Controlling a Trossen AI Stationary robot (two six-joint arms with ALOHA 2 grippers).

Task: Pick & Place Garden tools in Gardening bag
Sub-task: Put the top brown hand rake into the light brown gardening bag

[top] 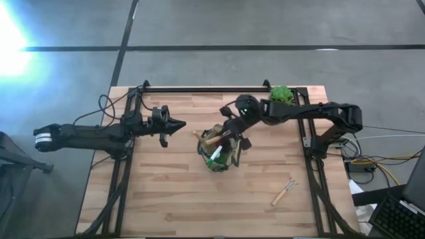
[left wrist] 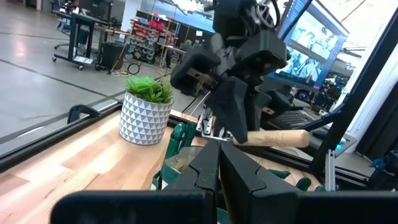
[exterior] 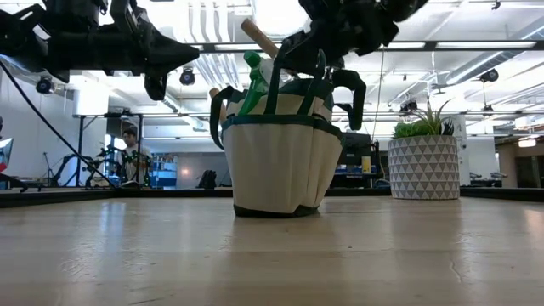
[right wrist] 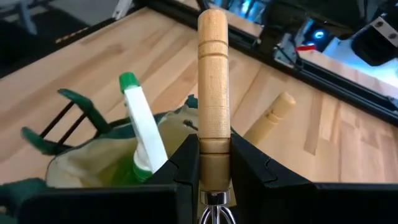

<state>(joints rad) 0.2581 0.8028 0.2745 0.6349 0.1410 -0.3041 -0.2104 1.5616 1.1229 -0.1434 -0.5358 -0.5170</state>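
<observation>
One wooden-handled tool (right wrist: pixel 212 81) clamped above beige, green-trimmed bag (exterior: pixel 280 161).

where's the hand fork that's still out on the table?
High view: the hand fork lies on the table's near right part, apart from the gardening bag, close to the right frame rail.

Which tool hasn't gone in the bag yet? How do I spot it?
Start at the gardening bag in the middle of the wooden table, then look toward the table's near right corner. There the small hand fork lies flat, alone on bare wood: pale wooden handle, thin metal prongs, nothing else nearby.
</observation>
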